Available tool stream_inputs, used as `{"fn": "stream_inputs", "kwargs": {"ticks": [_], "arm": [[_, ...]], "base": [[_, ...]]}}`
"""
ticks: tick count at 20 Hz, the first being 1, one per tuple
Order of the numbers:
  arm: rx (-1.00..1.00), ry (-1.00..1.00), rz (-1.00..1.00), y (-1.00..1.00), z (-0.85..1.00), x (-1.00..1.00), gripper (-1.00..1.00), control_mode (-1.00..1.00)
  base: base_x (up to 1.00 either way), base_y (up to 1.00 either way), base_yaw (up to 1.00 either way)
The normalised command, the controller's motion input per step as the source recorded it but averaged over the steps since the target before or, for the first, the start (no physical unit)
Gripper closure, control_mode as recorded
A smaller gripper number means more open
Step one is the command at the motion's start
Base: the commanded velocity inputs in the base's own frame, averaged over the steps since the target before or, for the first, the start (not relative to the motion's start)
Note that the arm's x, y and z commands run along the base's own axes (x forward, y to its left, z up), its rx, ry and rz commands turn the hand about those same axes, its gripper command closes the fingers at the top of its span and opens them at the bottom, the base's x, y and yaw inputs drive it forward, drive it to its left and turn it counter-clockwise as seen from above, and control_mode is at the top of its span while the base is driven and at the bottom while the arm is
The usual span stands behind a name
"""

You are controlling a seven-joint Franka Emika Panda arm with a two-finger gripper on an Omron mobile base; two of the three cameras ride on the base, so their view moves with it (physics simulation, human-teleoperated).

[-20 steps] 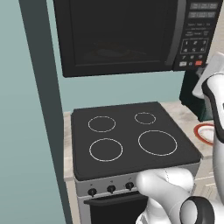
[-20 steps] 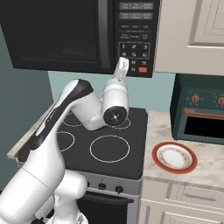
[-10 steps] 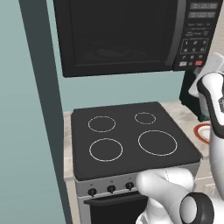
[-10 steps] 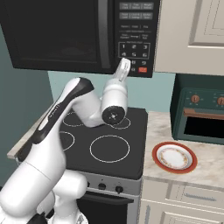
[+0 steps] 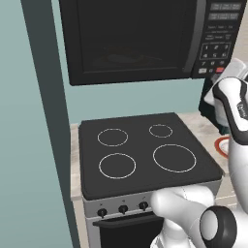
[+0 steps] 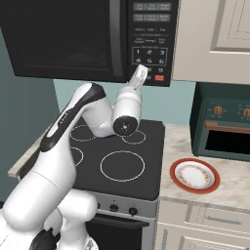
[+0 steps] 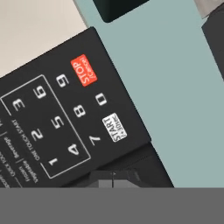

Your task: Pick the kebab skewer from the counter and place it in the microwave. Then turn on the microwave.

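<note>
Scene: a white robot arm reaches up to the keypad of the microwave mounted above a black stovetop in a rendered kitchen.
Gripper: the gripper is closed and empty, its tip raised just in front of the lower edge of the keypad, near the white START key.
Step in hand: by the look of it, switching the microwave on; the door is shut, so only the button press appears to remain.
How to do it well: in the hand view the white START key sits just below the 0, with the red STOP key further along the same column; the closed tip should be centred on the white START key and pushed straight in, square to the panel, so it does not slide onto the 0, the 7 or the red key beside it.
Kebab skewer: a faint shape lies behind the dark door glass; whether that is the skewer cannot be told, and none lies on the visible tabletop.
Count, appliances: one microwave, one stovetop with four rings, one green toaster oven.
Count, tableware: one red-rimmed plate, bare, on the tabletop right of the stovetop.
Count, oven knobs: more than three along the front under the stovetop.
</note>
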Motion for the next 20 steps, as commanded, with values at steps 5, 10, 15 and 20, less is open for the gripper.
{"fn": "stream_inputs", "kwargs": {"ticks": [5, 10, 15, 20], "arm": [[0.07, 0.00, -0.01, -0.01, -0.02, 0.20, 1.00, -1.00], [0.07, 0.00, -0.01, -0.03, -0.02, 0.18, 1.00, -1.00], [0.07, 0.00, -0.01, -0.03, 0.00, 0.16, 1.00, -1.00], [0.04, 0.02, 0.00, 0.00, -0.02, 0.12, 1.00, -1.00]], "base": [[0.00, 0.00, 0.00], [0.00, 0.00, 0.00], [0.00, 0.00, 0.00], [0.00, 0.00, 0.00]]}}
